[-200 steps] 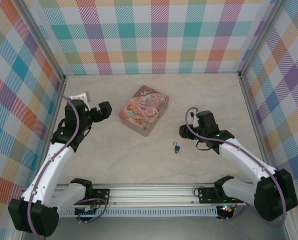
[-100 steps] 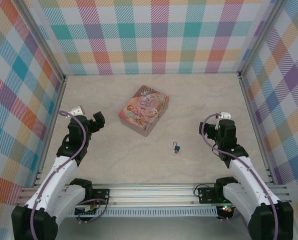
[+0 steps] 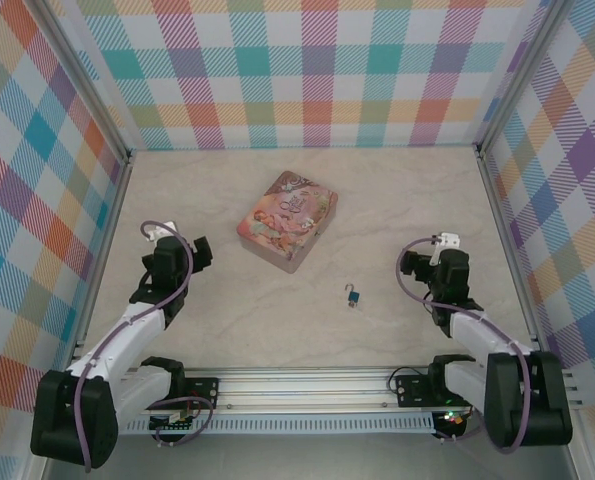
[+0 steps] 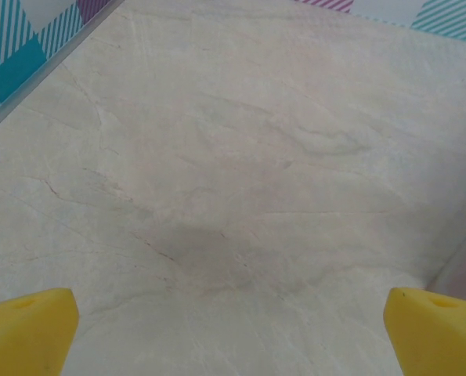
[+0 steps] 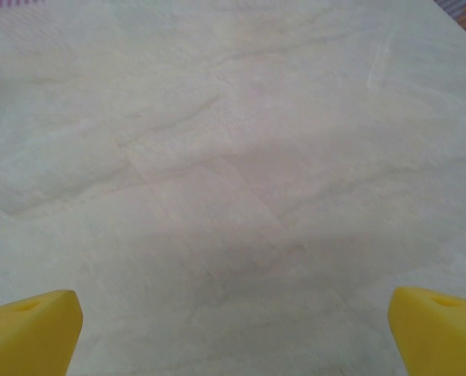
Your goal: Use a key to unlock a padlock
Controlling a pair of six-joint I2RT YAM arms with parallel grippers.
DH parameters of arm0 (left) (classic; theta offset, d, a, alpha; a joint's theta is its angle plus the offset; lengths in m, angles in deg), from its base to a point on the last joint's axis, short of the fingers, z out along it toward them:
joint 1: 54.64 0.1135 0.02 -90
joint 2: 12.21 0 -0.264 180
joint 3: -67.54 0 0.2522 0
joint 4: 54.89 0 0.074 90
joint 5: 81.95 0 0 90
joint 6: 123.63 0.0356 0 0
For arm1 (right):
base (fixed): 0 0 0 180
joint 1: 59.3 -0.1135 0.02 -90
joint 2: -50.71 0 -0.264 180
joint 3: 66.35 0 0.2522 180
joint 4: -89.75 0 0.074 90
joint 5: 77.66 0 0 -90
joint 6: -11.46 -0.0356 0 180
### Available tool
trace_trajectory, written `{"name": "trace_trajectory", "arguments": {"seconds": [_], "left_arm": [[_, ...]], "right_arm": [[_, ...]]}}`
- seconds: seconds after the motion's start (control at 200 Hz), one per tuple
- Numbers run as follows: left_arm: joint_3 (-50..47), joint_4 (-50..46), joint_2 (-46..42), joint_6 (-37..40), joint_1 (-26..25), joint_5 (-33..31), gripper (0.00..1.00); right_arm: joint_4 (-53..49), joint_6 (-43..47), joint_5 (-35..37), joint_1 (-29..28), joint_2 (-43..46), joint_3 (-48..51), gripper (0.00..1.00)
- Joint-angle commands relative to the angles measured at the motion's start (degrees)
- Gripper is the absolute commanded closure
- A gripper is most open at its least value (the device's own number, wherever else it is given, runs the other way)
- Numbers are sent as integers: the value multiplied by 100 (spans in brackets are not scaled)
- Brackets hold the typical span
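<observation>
The tiny blue padlock lies on the pale table, front of centre, its thin silvery shackle pointing away from me. The key is too small to tell apart from the padlock at this distance. My left gripper is raised at the left, far from the padlock. It is open, its yellow fingertips spread wide over bare table with nothing between them. My right gripper is to the right of the padlock, a short way off. It is also open, and its yellow fingertips are wide apart over bare table.
A pink illustrated tin lies behind and left of the padlock, near the table's middle. Checked walls close in the table at the left, back and right. A metal rail carrying the arm bases runs along the near edge.
Both arms have folded back toward their bases. The right gripper has drawn away rightward from the padlock and opened wide. The left gripper has pulled back from beside the tin.
</observation>
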Motion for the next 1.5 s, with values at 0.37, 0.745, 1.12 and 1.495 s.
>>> {"name": "trace_trajectory", "arguments": {"seconds": [0.37, 0.745, 1.12, 1.495], "left_arm": [[-497, 1768, 582, 1057, -57, 1, 0], [-703, 3769, 1788, 1676, -133, 1195, 0], [-936, 4839, 2343, 2156, -97, 1623, 0], [-285, 4507, 3240, 1535, 465, 1760, 0]], "right_arm": [[3129, 519, -935, 40, -2433, -375, 0], [2186, 304, -643, 125, -2495, -894, 0], [2187, 303, -644, 127, -2495, -890, 0], [2182, 304, -640, 130, -2496, -894, 0]]}}
